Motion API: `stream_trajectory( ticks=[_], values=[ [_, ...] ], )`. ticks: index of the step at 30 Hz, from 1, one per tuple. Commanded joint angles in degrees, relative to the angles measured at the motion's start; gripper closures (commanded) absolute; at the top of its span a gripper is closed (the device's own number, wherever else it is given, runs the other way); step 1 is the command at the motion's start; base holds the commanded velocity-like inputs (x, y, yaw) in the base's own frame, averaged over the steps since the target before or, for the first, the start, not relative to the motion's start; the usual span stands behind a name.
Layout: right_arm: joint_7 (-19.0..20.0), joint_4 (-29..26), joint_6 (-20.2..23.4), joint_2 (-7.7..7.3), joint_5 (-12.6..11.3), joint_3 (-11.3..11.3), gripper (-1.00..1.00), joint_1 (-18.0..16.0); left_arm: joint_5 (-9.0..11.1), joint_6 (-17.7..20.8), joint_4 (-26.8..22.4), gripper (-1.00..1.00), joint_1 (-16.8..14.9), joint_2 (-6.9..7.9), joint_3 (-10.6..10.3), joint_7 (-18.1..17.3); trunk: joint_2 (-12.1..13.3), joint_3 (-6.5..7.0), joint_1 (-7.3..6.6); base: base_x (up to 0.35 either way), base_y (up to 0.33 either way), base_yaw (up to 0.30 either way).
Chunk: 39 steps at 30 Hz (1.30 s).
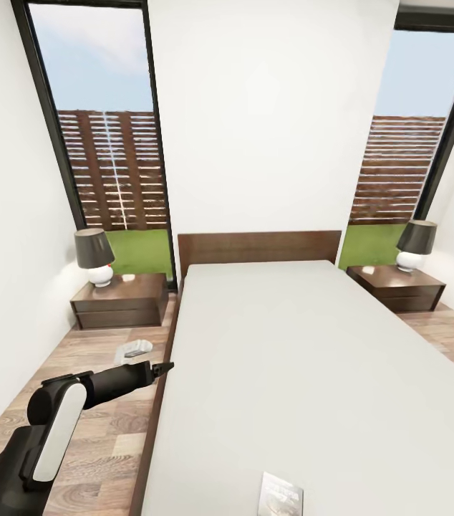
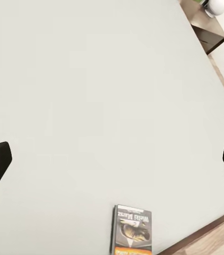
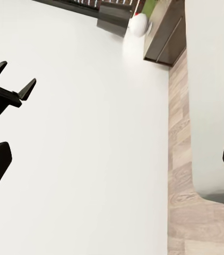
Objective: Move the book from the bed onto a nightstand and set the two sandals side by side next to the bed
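While left hand (image 1: 164,368) gapes empty beside bed (image 1: 313,373); book (image 1: 281,494) untouched.

The bed (image 1: 291,358) lies bare ahead of the left gripper (image 1: 162,368), only the book (image 1: 281,494) on it near the foot edge. Past the open jaws, one lamp stands on a nightstand; a sandal (image 1: 132,351) lies on the floor strip just beyond.
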Motion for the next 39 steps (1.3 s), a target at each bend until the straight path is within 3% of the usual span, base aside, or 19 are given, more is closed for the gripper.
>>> stream_trajectory(
  ticks=[1, 39],
  values=[
    [0.19, 0.07, 0.56, -0.02, -0.27, 0.05, -1.00, -0.03, -0.48, 0.24, -0.02, -1.00, -0.04, -0.01, 0.08, -0.59, -0.47, -0.26, 0.23, 0.000, 0.000, 0.000],
    [0.19, 1.75, 0.30, -0.61, -0.33, -0.30, -1.00, -0.03, -0.48, 0.24, 0.19, -1.00, -0.05, -0.08, 0.01, -0.27, -15.72, -7.09, 8.58, 0.000, 0.000, 0.000]
  ],
)
